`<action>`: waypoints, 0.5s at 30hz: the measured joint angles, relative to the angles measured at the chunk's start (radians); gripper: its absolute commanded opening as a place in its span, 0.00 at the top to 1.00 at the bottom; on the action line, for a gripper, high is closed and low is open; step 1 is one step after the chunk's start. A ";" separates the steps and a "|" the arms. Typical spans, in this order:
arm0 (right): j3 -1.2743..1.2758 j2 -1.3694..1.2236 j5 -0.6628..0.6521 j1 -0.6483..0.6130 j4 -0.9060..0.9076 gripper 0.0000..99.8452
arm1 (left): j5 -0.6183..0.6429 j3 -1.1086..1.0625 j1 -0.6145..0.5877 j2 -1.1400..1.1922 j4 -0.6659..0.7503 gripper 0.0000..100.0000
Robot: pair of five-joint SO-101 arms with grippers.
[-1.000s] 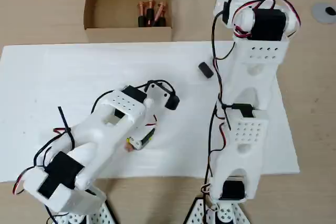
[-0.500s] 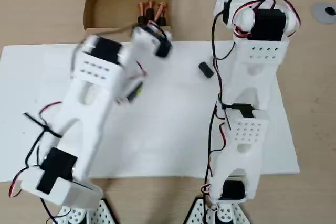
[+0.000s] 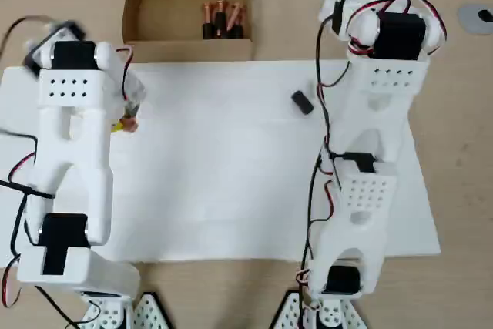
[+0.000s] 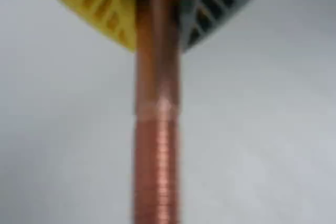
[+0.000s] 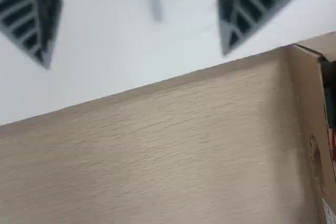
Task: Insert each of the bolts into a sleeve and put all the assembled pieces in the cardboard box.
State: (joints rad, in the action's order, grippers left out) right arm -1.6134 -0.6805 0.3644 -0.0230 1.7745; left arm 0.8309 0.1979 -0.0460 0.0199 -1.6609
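L gripper (image 4: 157, 43) is clamped on a copper bolt (image 4: 157, 140), pinched betw. a yellow finger (image 4: 100, 3) and a grey finger (image 4: 210, 9). The bolt's threaded end sticks out past the tips, over the white sheet (image 3: 223, 167). In the high view the left arm (image 3: 73, 136) runs up the left side of the frame. Its tip is at upper left, over the sheet's left part and left of the cardboard box (image 3: 189, 50). The box sits top centre w/ three bolt-and-sleeve pieces (image 3: 221, 21) side by side in its lower right part. One loose black sleeve (image 3: 301, 102) lies on the sheet, right of centre, just beside the right arm (image 3: 373, 136). R gripper (image 5: 142, 30) has its fingers (image 5: 31, 19) wide apart, above where the sheet's edge meets the wooden table (image 5: 157, 171), w/ a box wall close by.
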 measured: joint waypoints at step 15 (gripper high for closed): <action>0.000 0.000 0.006 -0.002 0.000 0.75 | 0.552 -0.041 0.006 0.005 0.170 0.99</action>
State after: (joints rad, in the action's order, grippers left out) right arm -1.6134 -0.6805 0.3705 -0.0245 1.7745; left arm 1.3832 0.1565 -0.0399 0.0245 -1.4906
